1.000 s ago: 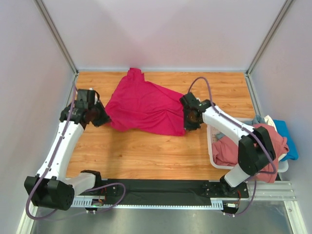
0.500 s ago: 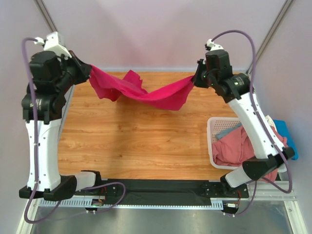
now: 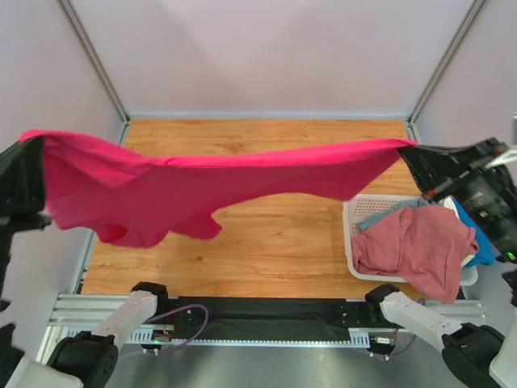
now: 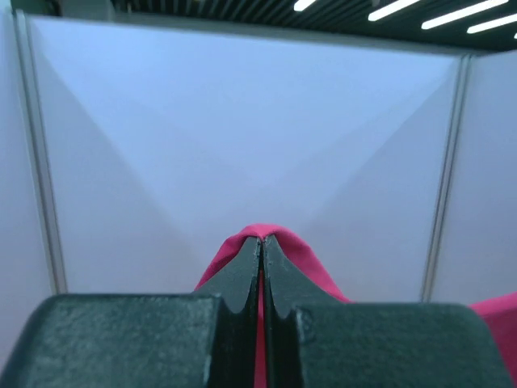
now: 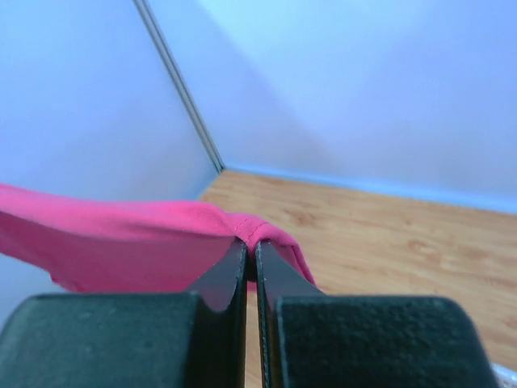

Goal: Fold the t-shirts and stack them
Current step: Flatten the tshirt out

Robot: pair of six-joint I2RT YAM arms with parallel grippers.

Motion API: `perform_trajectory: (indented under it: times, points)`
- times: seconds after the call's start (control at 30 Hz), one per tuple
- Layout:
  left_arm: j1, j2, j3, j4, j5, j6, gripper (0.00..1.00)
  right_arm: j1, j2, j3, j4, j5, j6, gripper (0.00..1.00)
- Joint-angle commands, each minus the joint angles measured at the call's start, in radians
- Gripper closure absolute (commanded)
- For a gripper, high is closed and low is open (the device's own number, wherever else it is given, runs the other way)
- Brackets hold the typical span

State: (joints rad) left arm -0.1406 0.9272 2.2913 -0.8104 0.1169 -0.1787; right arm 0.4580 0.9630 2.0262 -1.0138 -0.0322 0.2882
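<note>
Both arms have swung higher and wider than a moment ago, pulling taut a cloth that sagged between them. The left gripper (image 4: 260, 240) has its fingers pressed together on a pinch of red fabric, and the right gripper (image 5: 250, 245) is clamped the same way on a hemmed edge. Between them the magenta-red t-shirt (image 3: 202, 182) hangs in the air above the table (image 3: 275, 250), its lower part drooping toward the left. To lay it well, I'd say both arms should come down together and level, keeping the top edge tight so the cloth lands flat without bunching. I count one shirt aloft and one white basket (image 3: 348, 222) at the right holding a dusty pink t-shirt (image 3: 412, 246), a blue t-shirt (image 3: 482, 242) and a greyish cloth (image 3: 378, 217).
</note>
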Motion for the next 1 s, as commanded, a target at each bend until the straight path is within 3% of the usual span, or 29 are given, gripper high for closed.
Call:
perform_trajectory:
  times: [0.0, 0.17, 0.23, 0.43, 0.47, 0.53, 0.7, 0.83, 0.97]
  points:
    - [-0.051, 0.010, 0.063, 0.062, -0.066, 0.106, 1.00, 0.007, 0.020, 0.052, -0.062, -0.072, -0.029, 1.00]
    - [-0.082, 0.099, 0.060, 0.086, -0.100, 0.154, 1.00, 0.007, 0.063, -0.052, 0.015, -0.066, -0.017, 1.00]
    - [-0.082, 0.140, -0.036, 0.109, -0.083, 0.154, 1.00, 0.007, 0.097, -0.168, 0.091, -0.057, -0.020, 1.00]
    - [-0.068, 0.275, -0.547, 0.321, -0.091, 0.220, 1.00, -0.018, 0.273, -0.476, 0.349, 0.018, -0.073, 1.00]
    - [-0.054, 0.304, -0.669, 0.370, -0.057, 0.225, 1.00, -0.037, 0.307, -0.504, 0.386, 0.015, -0.063, 1.00]
    - [0.010, 0.436, -0.774, 0.514, -0.013, 0.191, 1.00, -0.110, 0.423, -0.591, 0.530, -0.057, -0.028, 1.00]
    - [0.067, 0.918, -0.658, 0.637, 0.072, 0.127, 1.00, -0.198, 0.754, -0.542, 0.670, -0.081, -0.041, 1.00]
    - [0.090, 1.195, -0.448, 0.678, 0.138, 0.064, 1.00, -0.248, 1.058, -0.325, 0.591, -0.107, -0.073, 1.00]
    - [0.095, 1.427, -0.172, 0.625, 0.207, 0.019, 1.00, -0.289, 1.221, -0.109, 0.512, -0.141, -0.083, 1.00]
